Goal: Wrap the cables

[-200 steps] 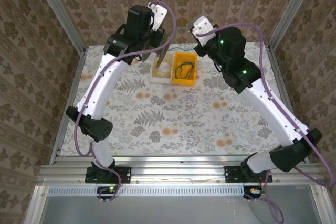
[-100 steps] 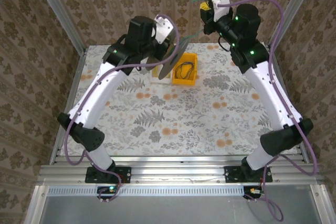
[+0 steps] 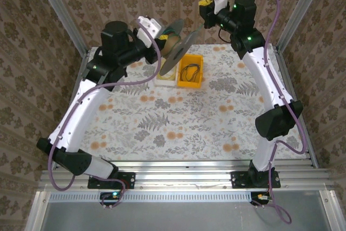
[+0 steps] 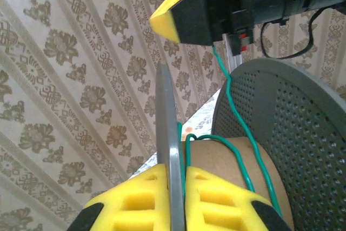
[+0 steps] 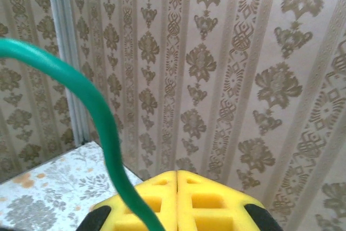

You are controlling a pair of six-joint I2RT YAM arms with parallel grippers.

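top external: high, behind the arm bases, looking down on whole table (image 3: 162,128); far.
left wrist: close-up, edge-on along spool (image 4: 292,133) flange, toward wallpaper (image 4: 65,79).
right wrist: close-up, faces wallpaper.
shared: green cable (image 4: 233,106), wallpaper.

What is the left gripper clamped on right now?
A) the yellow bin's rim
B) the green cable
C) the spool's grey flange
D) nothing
C: in the left wrist view the left gripper is shut on the spool's grey flange, seen edge-on between its yellow fingers.
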